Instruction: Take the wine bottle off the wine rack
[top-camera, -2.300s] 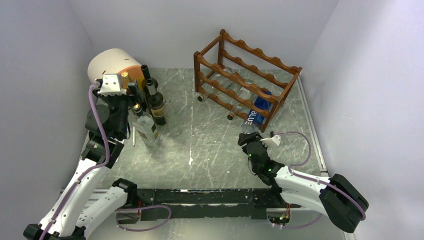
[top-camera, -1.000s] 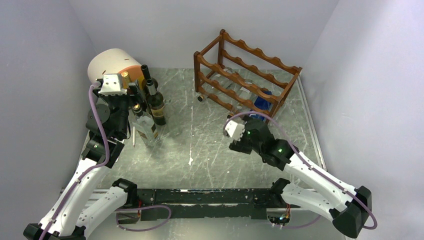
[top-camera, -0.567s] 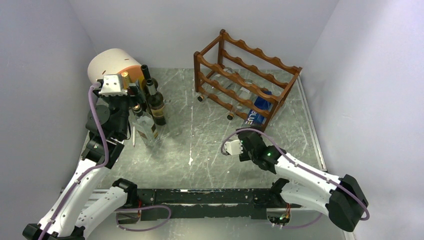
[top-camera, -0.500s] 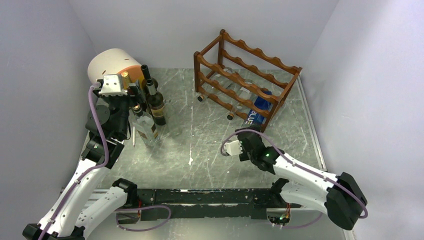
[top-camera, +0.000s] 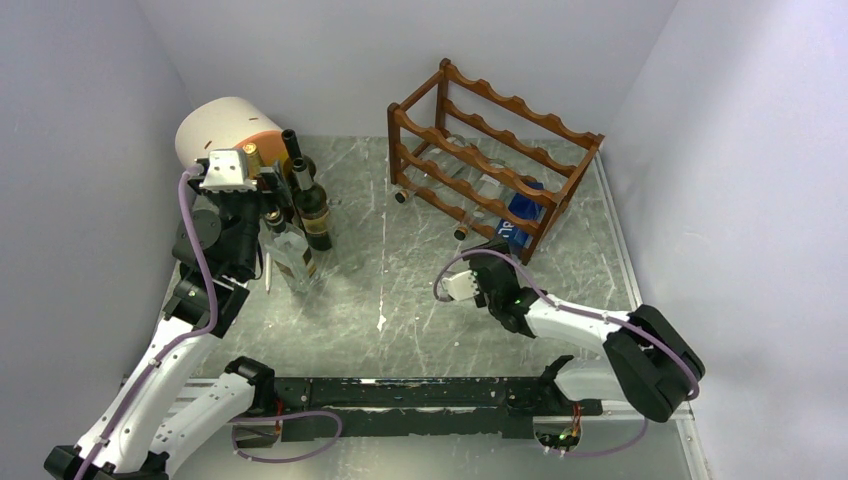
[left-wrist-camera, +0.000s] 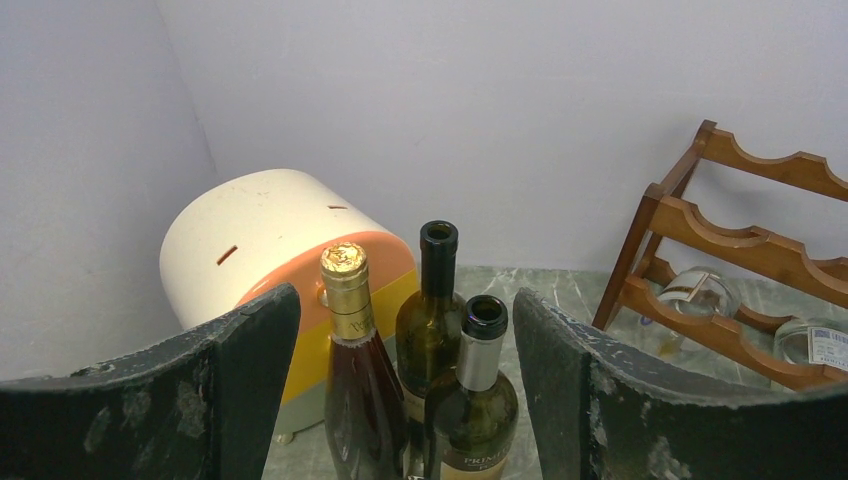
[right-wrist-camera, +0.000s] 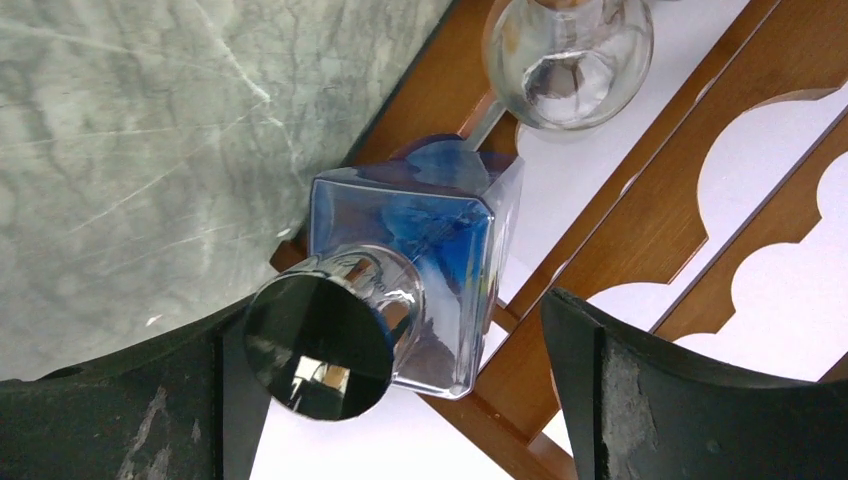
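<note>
Right claw (right-wrist-camera: 395, 320) is spread wide at the front of the wine rack (top-camera: 520, 104), its two fingers (right-wrist-camera: 110, 420) standing on either side of the mirrored round cap (right-wrist-camera: 320, 345) of the wine bottle (right-wrist-camera: 420, 230). One finger is just beside the cap and the other is well clear of it; neither is plainly touching.

That bottle, square and of blue glass, lies on its side in the rack's lowest tier at the rack's right-hand end. Its shoulder rests over the front rail and its cap pokes out of the rack's front toward the arms. A clear round glass bottle (right-wrist-camera: 568, 55) lies beside it in the rack, further in from that end. The rack itself stands on the grey marbled bench (top-camera: 400, 290), its scalloped rails running slantwise across the far right part.

Well off to the left of the rack, the left claw (left-wrist-camera: 405, 300) is also parted, with nothing between its fingers. Beyond its gap three bottles stand upright in a tight cluster on the bench: a gold-capped bottle (left-wrist-camera: 345, 300), a dark green open bottle (left-wrist-camera: 437, 290) and a silver-necked bottle (left-wrist-camera: 482, 355), the last nearest the wrist camera. Behind them, further from the rack, sits a cream-and-orange rounded appliance (left-wrist-camera: 260, 225) close to the corner of the walls.
</note>
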